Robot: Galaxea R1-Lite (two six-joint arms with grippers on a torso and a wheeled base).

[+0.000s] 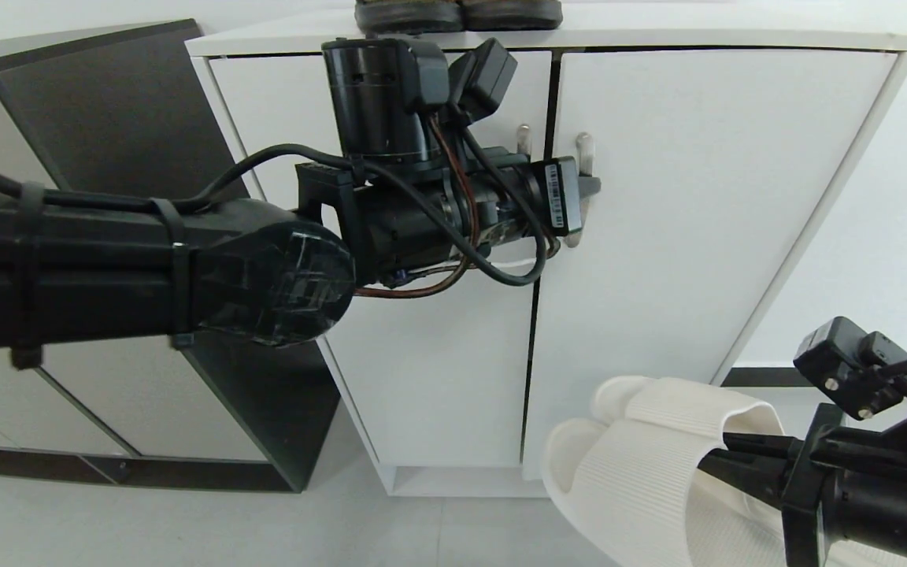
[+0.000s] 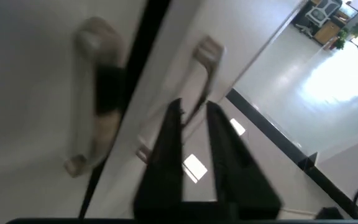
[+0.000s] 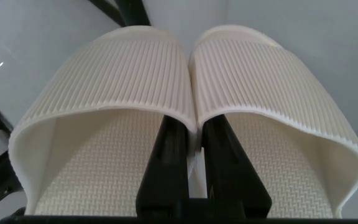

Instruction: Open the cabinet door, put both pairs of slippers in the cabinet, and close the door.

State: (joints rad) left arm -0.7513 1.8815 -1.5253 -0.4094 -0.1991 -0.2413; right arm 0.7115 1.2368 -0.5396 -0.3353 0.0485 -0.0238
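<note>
office-like room, white cabinet (image 1: 658,236), glossy floor (image 2: 316,87), distant chairs (image 2: 319,15), plant (image 2: 356,28)

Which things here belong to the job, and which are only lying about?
For the job:
- cabinet, doors look shut
- handle, with the left gripper at it
- white slippers, one pair, held by the right gripper

Lying about:
- dark shoes on the cabinet top
- dark unit beside the cabinet
</note>
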